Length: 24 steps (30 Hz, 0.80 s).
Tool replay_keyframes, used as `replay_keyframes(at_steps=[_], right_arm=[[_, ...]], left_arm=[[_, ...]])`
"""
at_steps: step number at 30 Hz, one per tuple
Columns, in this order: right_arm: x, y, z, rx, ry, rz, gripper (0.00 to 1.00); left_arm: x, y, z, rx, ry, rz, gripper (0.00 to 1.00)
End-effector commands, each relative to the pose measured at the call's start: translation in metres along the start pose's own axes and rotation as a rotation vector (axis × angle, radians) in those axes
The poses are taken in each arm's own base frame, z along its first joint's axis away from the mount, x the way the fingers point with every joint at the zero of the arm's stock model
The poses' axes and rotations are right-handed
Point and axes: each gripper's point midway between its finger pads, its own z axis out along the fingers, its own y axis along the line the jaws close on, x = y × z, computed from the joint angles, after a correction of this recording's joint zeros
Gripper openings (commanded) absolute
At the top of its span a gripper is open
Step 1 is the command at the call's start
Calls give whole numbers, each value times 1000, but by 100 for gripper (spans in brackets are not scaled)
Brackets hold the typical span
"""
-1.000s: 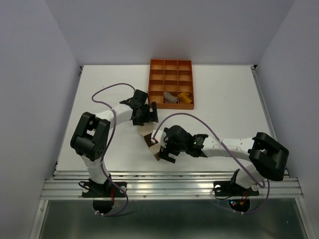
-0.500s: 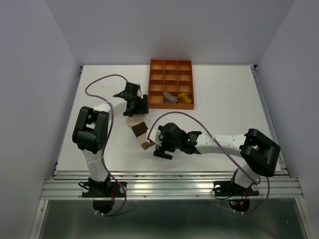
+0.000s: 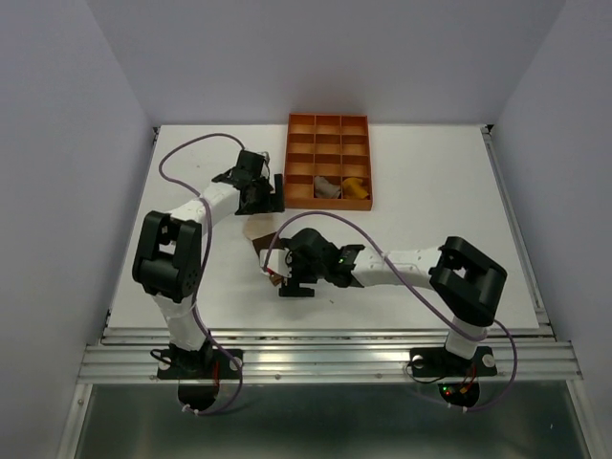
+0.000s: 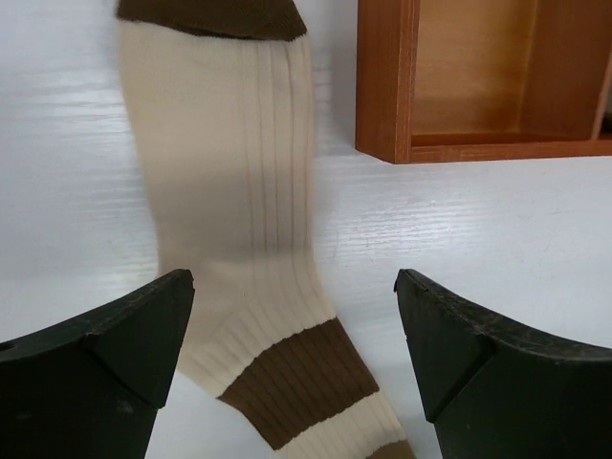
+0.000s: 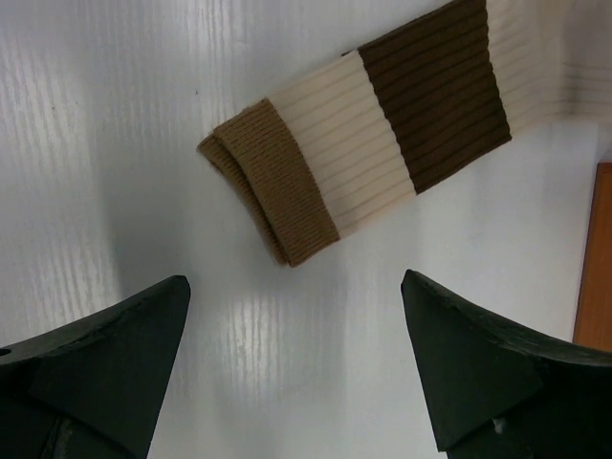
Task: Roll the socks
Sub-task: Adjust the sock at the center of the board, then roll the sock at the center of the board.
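A cream sock with tan and brown bands [image 3: 265, 247] lies flat and stretched out on the white table, just left of the orange tray's near corner. My left gripper [image 3: 260, 203] is open above its far part; the left wrist view shows the cream leg [image 4: 229, 191] between the spread jaws [image 4: 292, 287]. My right gripper [image 3: 283, 277] is open over the table next to the tan cuff [image 5: 277, 182], with nothing between the jaws [image 5: 295, 285]. A taupe sock [image 3: 327, 188] and a mustard-yellow sock [image 3: 356, 185] sit in the tray's near cells.
The orange gridded tray [image 3: 328, 134] stands at the back middle; its near-left corner [image 4: 382, 86] is close to my left gripper and its edge [image 5: 598, 258] shows in the right wrist view. Purple cables loop over both arms.
Both grippers have moved left, the left one also back toward the tray. The cream sock has shifted left with them and now lies stretched out between them.
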Motion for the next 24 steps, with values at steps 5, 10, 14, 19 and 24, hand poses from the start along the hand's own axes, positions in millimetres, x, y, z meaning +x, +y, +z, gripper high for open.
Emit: replay_keyframes(at_steps=[5,10,14,19,24], right_arm=[[-32,-3,7,-52,-93,-101,92],[-25,-1,17,-89,-82,-84,85],[-22,0,26,-97,-70,-83,81],[-14,1,39,-116,-52,-60,68],[-11,-2,41,-127,-58,-31,61]], left_arm=[[-35,20,-74,-145,-166,-256,99],[-5,46,-75,-251,-157,-396,99],[7,55,-76,-269,-166,-427,99],[21,59,-71,-274,-147,-435,99],[25,58,-67,-262,-137,-438,99]])
